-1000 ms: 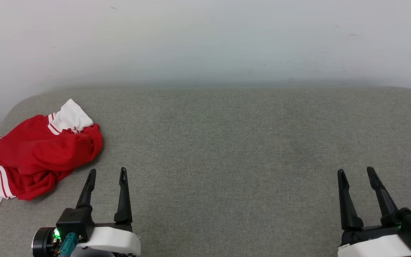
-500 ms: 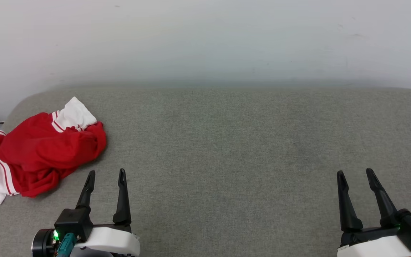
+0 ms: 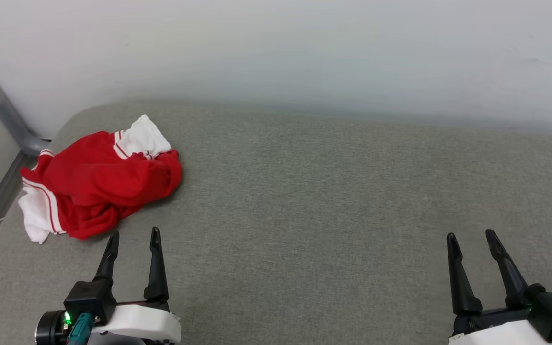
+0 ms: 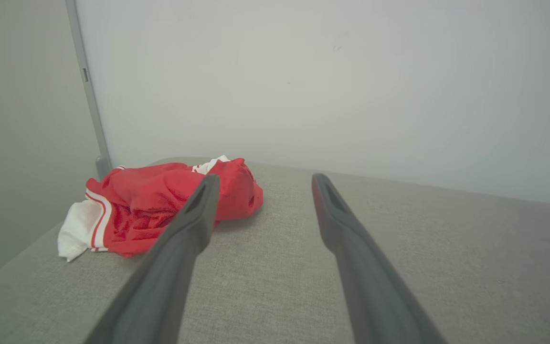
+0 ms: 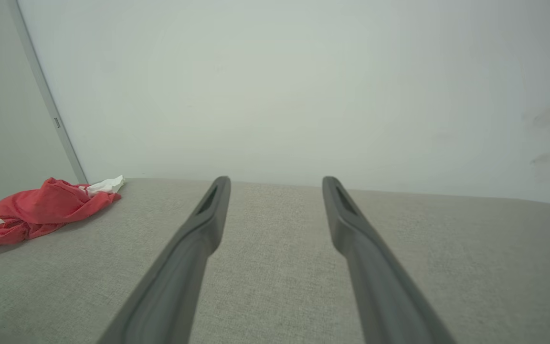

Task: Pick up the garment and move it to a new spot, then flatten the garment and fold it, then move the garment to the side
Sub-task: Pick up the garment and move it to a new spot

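1. Left gripper: released. My two dark fingers stand apart with bare surface between them, and nothing is held. In the head view the gripper sits at the lower left, fingertips pointing up the picture toward the garment. The tips hover just short of its near edge, not touching it.

2. Right gripper: released. Its fingers are spread and empty. It sits at the lower right of the head view, well apart from the left gripper and far from the garment. In the right wrist view its tips point toward the wall across bare fabric.

3. Garment: a red shirt with white sleeves and red-white striped trim. It lies crumpled in a loose heap at the far left of the grey fabric surface, near that surface's rounded far-left corner. One white sleeve shows at the top of the heap, toward the wall. The other white sleeve spills out at the heap's left edge, close to the edge of the surface. No print is visible on the folds that face me. In the left wrist view the left fingertip overlaps the heap. Whether it touches there, I cannot tell from that view.

4. Surroundings: a pale wall rises behind the surface. A grey bar runs down the wall to the left of the garment.
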Motion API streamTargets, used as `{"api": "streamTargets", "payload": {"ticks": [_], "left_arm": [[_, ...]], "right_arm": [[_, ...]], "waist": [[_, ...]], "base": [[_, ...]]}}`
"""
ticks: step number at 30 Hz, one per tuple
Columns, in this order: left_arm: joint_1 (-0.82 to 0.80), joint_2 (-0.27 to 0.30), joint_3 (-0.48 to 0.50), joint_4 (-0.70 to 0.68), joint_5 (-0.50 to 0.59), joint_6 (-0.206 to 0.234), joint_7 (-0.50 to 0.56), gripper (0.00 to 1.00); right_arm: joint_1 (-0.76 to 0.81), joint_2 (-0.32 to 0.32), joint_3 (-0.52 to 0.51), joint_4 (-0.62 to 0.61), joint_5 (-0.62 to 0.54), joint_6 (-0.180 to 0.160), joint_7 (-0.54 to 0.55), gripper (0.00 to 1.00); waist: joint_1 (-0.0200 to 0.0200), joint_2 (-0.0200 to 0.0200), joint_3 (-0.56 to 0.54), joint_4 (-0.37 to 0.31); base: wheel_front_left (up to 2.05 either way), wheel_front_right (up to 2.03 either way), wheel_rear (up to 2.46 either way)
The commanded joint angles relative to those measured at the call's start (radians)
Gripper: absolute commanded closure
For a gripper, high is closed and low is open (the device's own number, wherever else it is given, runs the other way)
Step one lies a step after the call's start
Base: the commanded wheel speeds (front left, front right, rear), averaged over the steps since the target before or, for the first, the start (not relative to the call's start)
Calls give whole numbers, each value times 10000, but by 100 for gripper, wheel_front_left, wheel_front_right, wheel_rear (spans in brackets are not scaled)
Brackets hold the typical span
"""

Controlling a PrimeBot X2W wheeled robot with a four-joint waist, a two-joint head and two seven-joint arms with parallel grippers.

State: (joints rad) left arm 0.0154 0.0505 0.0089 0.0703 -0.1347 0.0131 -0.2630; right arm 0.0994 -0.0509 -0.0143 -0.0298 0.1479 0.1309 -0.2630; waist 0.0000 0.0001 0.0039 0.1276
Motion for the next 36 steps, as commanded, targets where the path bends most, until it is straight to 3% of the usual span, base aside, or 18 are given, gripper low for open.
{"api": "streamTargets", "payload": {"ticks": [1,22,36], "left_arm": [[-66,-4,69,29,21,9,-28,0],[-46,-4,597,224,-427,17,-26,0],[-177,-6,979,435,-540,-161,-28,0]], "right_arm": [[60,13,52,-26,-55,-3,-27,0],[-71,13,344,-15,-221,-5,-27,0],[-118,13,440,33,-286,-5,-27,0]], "waist": [[0,-1,45,358],[0,-1,183,2781],[0,-1,185,2937]], "base": [[0,0,0],[0,0,0],[0,0,0]]}}
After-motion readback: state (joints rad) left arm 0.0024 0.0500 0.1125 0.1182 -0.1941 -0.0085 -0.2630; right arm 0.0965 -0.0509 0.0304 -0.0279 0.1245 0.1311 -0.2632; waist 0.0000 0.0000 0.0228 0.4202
